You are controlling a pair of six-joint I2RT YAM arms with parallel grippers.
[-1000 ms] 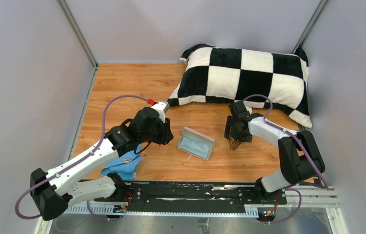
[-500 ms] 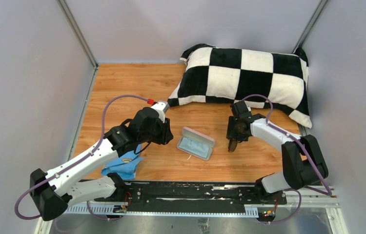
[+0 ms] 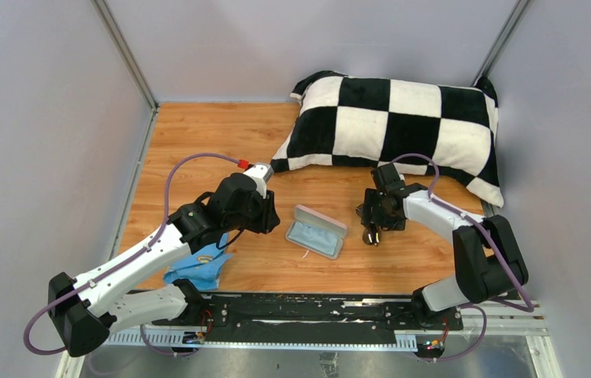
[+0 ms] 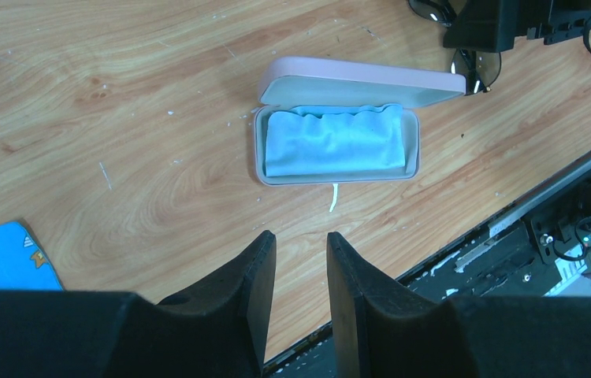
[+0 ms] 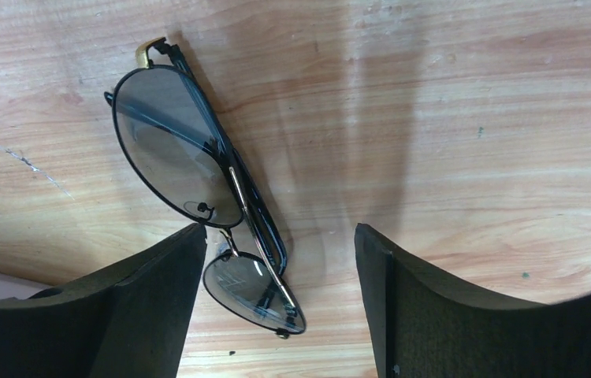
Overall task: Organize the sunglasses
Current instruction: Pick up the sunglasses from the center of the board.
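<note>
Thin, dark-framed aviator sunglasses (image 5: pixel 170 150) lie on the wooden bench (image 5: pixel 473 118) between the wide-spread fingers of the released right hand (image 5: pixel 280 236), just right of an open pink case (image 3: pixel 317 231) lined with light-blue cloth (image 4: pixel 332 142). The left hand (image 4: pixel 299 260), its fingers narrowly parted, grasps nothing.

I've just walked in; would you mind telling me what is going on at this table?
The sunglasses are being put away. They lie folded on the wooden table, not yet gripped, with the right hand open and low over them. Beside them the pink case sits open with a light-blue cloth inside. The left hand hovers near the case, slightly open and holding nothing.
</note>
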